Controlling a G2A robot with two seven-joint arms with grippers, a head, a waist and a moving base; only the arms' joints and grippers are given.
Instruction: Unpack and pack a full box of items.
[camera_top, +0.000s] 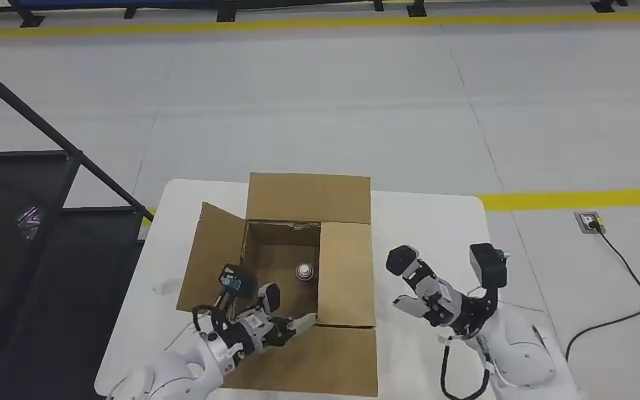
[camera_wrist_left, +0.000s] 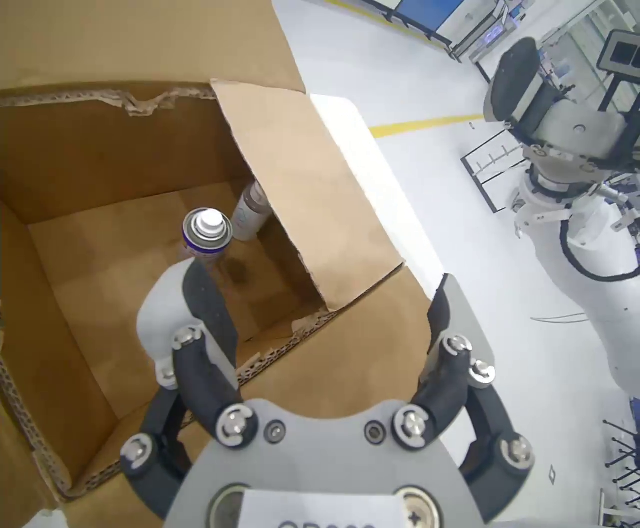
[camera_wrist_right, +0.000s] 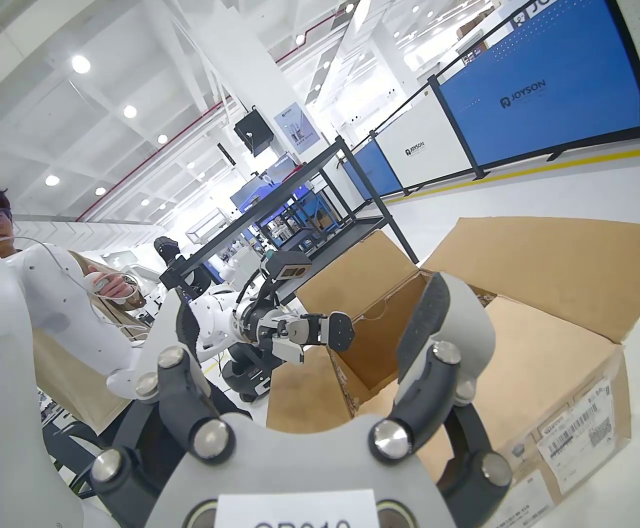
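An open cardboard box stands on the white table with its flaps folded outward. On its floor stands a spray can with a white cap, seen from above as the can. Beside it a pale bottle is partly hidden under the side flap. My left gripper hovers open and empty over the box's near edge, also visible as the left gripper. My right gripper is open and empty over the table to the right of the box, facing its side.
A black rack stands off the table's left side. Bare table surface lies to the right of the box, around the right arm. A flap lies flat on the table at the box's near side.
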